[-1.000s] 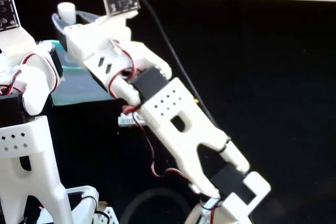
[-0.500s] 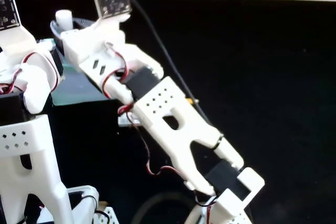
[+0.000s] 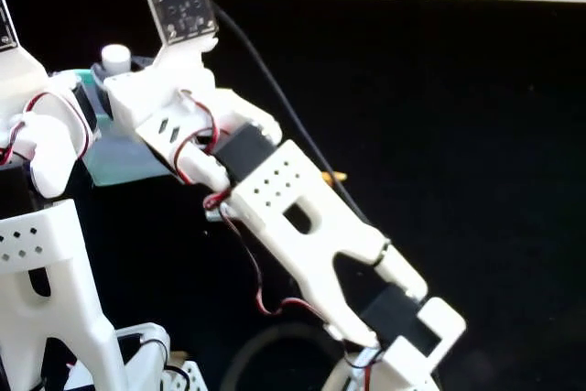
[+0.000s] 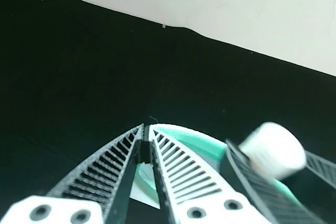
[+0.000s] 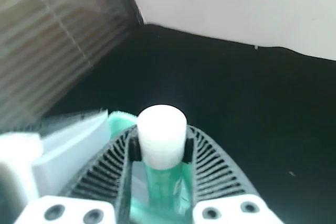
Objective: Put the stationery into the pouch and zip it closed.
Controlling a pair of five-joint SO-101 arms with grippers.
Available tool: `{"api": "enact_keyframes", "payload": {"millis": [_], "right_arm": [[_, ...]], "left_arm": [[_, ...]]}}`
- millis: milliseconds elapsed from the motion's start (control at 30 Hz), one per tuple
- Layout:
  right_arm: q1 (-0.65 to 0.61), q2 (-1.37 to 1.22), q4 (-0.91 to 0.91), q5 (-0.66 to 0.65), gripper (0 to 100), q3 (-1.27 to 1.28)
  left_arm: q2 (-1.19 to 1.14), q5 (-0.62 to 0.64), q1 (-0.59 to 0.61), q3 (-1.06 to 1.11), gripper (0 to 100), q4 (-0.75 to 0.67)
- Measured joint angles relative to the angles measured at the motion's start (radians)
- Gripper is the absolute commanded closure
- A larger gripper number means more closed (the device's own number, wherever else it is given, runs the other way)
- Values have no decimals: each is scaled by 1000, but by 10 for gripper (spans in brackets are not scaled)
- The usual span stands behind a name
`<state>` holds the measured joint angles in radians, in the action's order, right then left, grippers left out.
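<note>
1. While the right claw [image 5: 161, 146] is clamped on a white cylinder [image 5: 161, 123], the cylinder sits lengthwise between the two ribbed fingers, and its rounded end projects past the fingertips.
2. Directly beneath the right claw lies the mint-green translucent pouch [image 3: 124, 158]. Green pouch material shows through the gap between the fingers behind the cylinder.
3. The left claw [image 4: 146, 132] has its fingers pressed together, tip to tip.
4. The pouch's curved green edge sits immediately beyond and beneath the left claw's fingertips. Whether any pouch material is caught between them cannot be determined.
5. Beside the left claw, the white cylinder and the dark fingers gripping it are close by, above the same pouch edge.
6. The black table [image 3: 458, 135] extends beyond both claws to a white wall [image 4: 236, 14].
7. A black cable [image 3: 275, 89] runs across the table behind the right arm.
</note>
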<state>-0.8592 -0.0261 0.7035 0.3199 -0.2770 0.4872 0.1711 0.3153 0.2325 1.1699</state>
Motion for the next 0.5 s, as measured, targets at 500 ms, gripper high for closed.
{"api": "enact_keyframes", "payload": {"millis": [500], "right_arm": [[-15,207,167,-37,814,0]], "left_arm": [[0,0,2,0,993,0]]}}
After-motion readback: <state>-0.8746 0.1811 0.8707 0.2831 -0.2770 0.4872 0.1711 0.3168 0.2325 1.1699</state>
